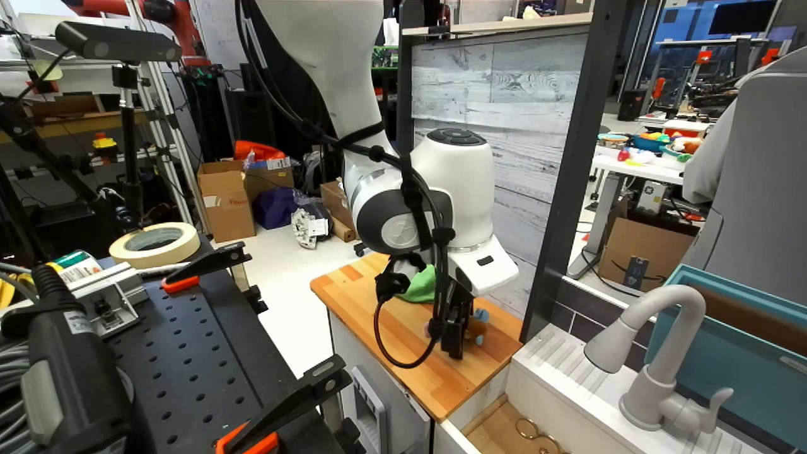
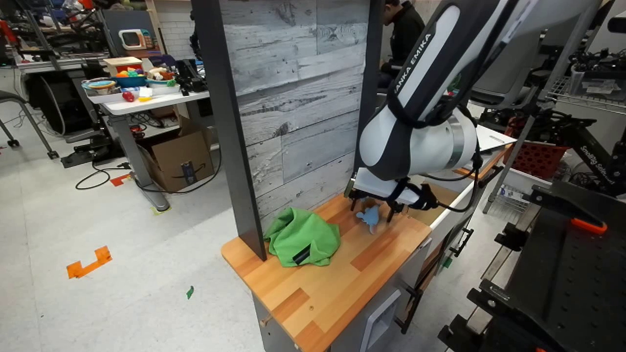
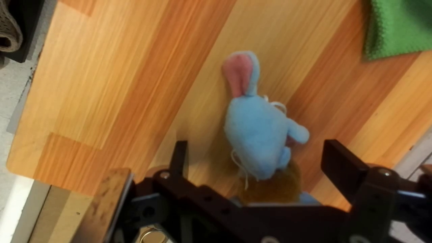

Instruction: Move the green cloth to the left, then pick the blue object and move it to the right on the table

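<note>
The tool (image 3: pixel 255 145) comes in from the bottom of the wrist view with its fingers spread wide, one to each side of the blue plush toy (image 3: pixel 256 131). It has hold of nothing: gaps show between the toy and both fingers (whether the fingertips touch the wood below, I cannot tell). The toy lies on the light-brown wooden desk (image 2: pixel 337 283), near the middle of the wrist frame, its pink-lined ear pointing to the top. A brown plush part adjoins the blue at lower centre, partly hidden behind the tool.

The green cloth (image 2: pixel 301 239) rests crumpled on the same desk, apart from the tool and the toy. Only a corner of it shows at the upper right of the wrist frame; in an exterior view it lies just below the centre, a dark strip on its face, near the foot of a black post (image 2: pixel 230 122). A grey plank panel (image 2: pixel 303 98) stands behind the desk.

In both exterior views the arm (image 1: pixel 466 183) reaches down from the top of the frame. In an exterior view a light grey faucet (image 1: pixel 671 347) and a teal bin (image 1: pixel 731 359) fill the lower right, a roll of tape (image 1: pixel 157 257) sits at the left, and a black clamp (image 1: pixel 309 391) with an orange handle is at bottom centre-left
</note>
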{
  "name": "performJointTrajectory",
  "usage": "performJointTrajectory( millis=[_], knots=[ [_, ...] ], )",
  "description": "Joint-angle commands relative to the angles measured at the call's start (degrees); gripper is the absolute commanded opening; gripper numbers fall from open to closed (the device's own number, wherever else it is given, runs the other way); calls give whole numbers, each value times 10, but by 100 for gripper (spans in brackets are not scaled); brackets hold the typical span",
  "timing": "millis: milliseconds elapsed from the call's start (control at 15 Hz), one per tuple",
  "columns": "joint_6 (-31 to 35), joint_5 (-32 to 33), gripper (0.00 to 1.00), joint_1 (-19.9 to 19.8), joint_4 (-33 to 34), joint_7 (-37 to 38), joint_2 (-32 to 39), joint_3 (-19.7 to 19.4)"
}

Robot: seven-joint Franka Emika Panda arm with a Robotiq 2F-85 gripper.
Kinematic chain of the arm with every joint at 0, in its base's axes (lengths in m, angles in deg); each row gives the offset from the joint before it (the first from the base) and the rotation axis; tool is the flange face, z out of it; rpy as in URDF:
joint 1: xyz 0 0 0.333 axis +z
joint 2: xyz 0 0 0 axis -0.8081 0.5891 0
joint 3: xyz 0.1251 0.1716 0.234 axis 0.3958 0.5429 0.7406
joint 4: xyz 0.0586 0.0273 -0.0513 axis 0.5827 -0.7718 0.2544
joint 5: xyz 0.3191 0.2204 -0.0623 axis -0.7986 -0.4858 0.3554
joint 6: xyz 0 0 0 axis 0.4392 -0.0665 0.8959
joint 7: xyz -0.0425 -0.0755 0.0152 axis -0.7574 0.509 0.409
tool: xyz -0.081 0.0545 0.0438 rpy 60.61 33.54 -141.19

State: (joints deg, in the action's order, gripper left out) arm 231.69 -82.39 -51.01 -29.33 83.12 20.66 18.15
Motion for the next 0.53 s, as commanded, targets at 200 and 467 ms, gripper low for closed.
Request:
performJointTrajectory(
  millis=[200, 467],
  knots=[
    [2, -1, 100, 3, 3, 2, 0, -3],
    [2, 0, 100, 9, 0, 11, -13, -5]
  ],
)
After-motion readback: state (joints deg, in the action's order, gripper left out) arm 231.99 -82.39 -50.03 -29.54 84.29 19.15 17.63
